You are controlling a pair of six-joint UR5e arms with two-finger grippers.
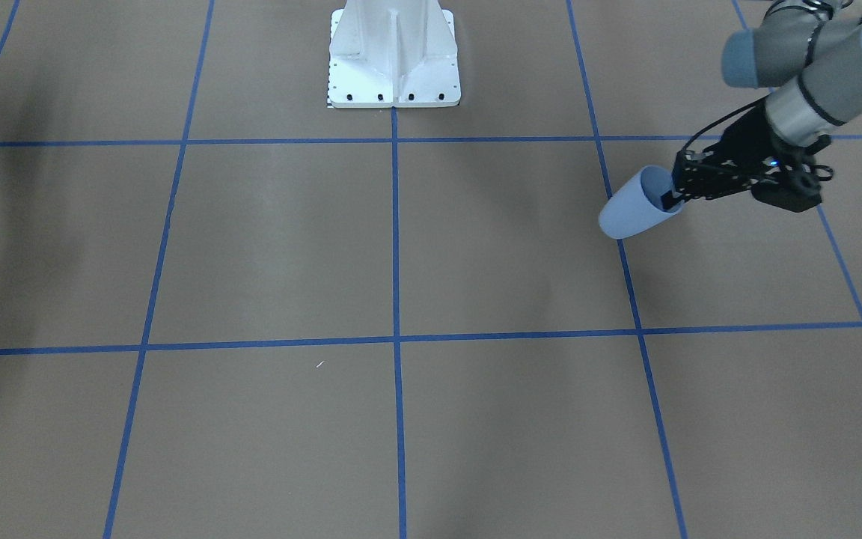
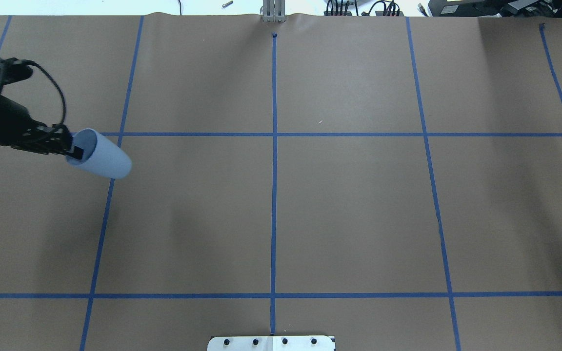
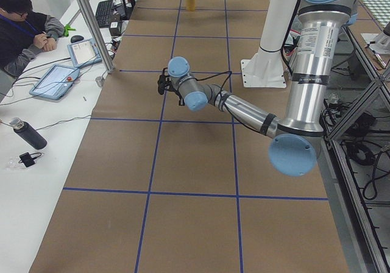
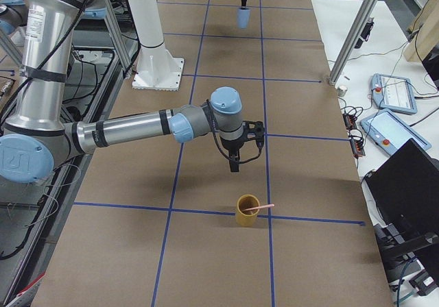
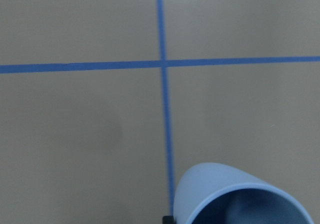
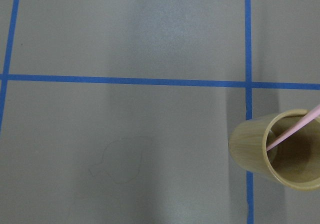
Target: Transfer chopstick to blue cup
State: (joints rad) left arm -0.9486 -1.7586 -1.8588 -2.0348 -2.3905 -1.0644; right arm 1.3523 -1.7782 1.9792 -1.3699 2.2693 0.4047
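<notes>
Well, the left tool (image 1: 672, 201) has the blue cup (image 1: 637, 203) pinched by the rim, one finger inside the mouth and the other outside the wall. From where I stand the cup looks lifted clear of the brown surface (image 2: 349, 219), mouth up toward the wrist, though I can't swear to the gap beneath it. The chopstick (image 4: 260, 208) is nowhere near it: it leans in a tan cup (image 4: 247, 211) at the opposite end of the surface, its pink tip poking out past the rim.

The right tool (image 4: 235, 164) hangs pointing down, near the tan cup but on the robot's side of it, not over the stick. Whether its fingers are spread or pressed together I cannot tell from this side.

So I'd judge the receiving cup is still being carried into place and the pick not yet begun. The next move falls to the left arm: set the blue cup down. After that it's the right arm's turn: shift over the jutting tip, drop around that thin stick squarely, and nip it without knocking the tan cup. Then comes a long carry across.
</notes>
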